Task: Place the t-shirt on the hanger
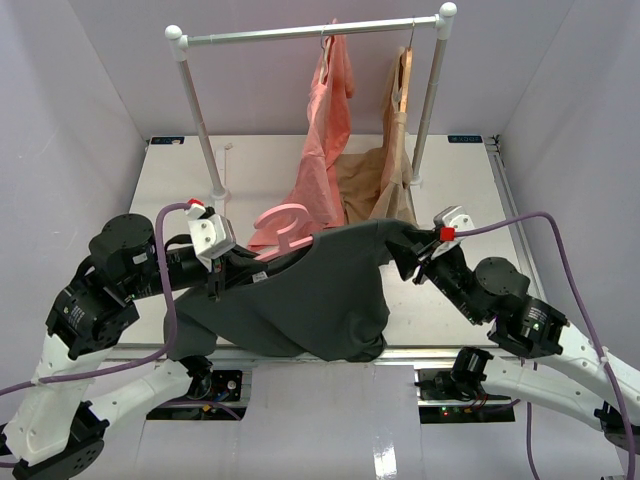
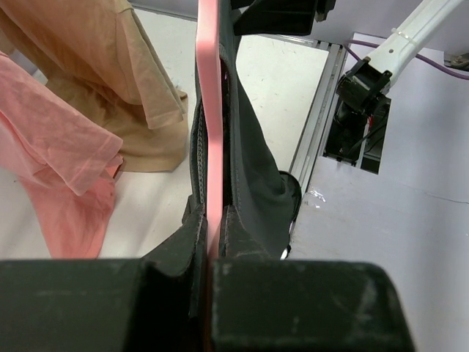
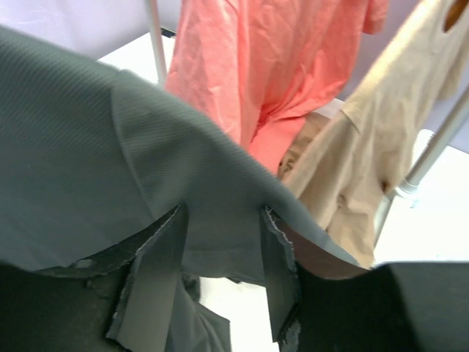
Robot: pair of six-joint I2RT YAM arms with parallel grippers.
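Note:
The dark grey t-shirt (image 1: 300, 300) hangs stretched between my two grippers above the table's near edge. The pink hanger (image 1: 280, 222) has its hook poking up just right of my left gripper. My left gripper (image 1: 217, 283) is shut on the hanger's arm (image 2: 211, 110), with t-shirt (image 2: 256, 191) fabric lying along both sides of it near the gripper (image 2: 215, 227). My right gripper (image 1: 412, 250) is at the shirt's right end. Its fingers (image 3: 150, 271) stand apart, and the t-shirt (image 3: 110, 147) is draped over the tips of the right gripper (image 3: 223, 220).
A clothes rack's bar (image 1: 310, 32) spans the back on two white posts. A salmon-pink garment (image 1: 325, 150) and a tan garment (image 1: 385, 180) on a wooden hanger (image 1: 404, 75) hang from it, their hems close behind the shirt. The table's metal rail (image 2: 315, 125) lies to the right.

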